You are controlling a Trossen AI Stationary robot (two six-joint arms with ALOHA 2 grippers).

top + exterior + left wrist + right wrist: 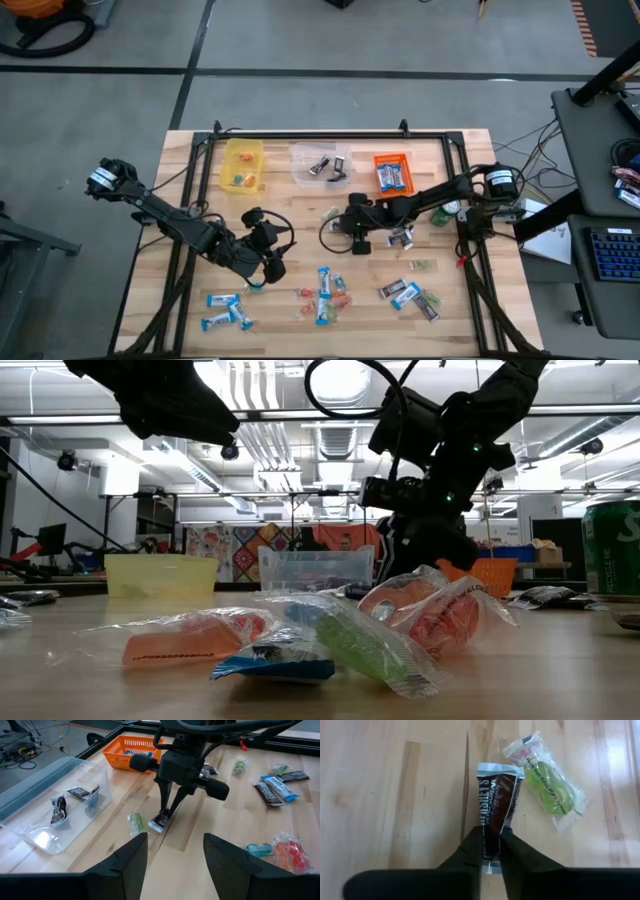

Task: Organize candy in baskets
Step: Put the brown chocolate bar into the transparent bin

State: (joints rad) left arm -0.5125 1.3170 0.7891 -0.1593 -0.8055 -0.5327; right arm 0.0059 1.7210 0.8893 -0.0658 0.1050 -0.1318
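A dark brown candy bar (496,815) lies on the table (300,205) near its middle, pinched at one end by the right gripper (490,851), a green candy (547,782) just beside it at eleven o'clock. The left gripper (172,852) hovers at seven o'clock, jaws part open.

Right hand (491,851) pinching brown bar (496,805) — green candy (549,782) beside.
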